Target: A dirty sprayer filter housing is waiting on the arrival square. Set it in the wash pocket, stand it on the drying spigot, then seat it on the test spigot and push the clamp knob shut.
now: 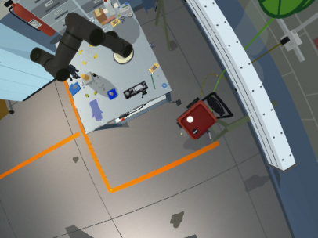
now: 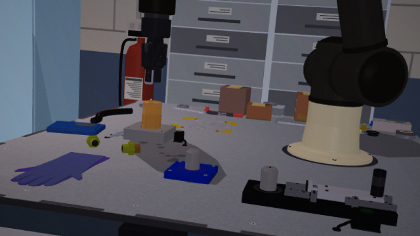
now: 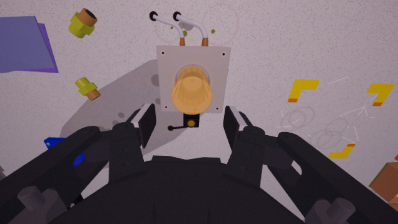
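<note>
The lower end of the orange filter housing (image 2: 151, 114) (image 3: 191, 94) is hidden inside the grey wash block (image 2: 149, 132) (image 3: 193, 78), where it stands upright in the pocket. Directly above it, well clear of its top, my gripper (image 2: 152, 78) (image 3: 187, 125) hangs open and empty. The drying spigot (image 2: 192, 158) stands on a blue plate nearer the table's front edge. The test spigot (image 2: 268, 178) sits at the left end of a black fixture, whose dark clamp knob (image 2: 378, 182) stands at the right end.
The arm's cream base (image 2: 331, 135) stands at right on the table. A purple glove (image 2: 59, 167), two yellow fittings (image 2: 93, 141) (image 2: 130, 147) and a blue pad (image 2: 75, 127) lie left of the wash block. Cardboard boxes (image 2: 234, 99) line the back edge.
</note>
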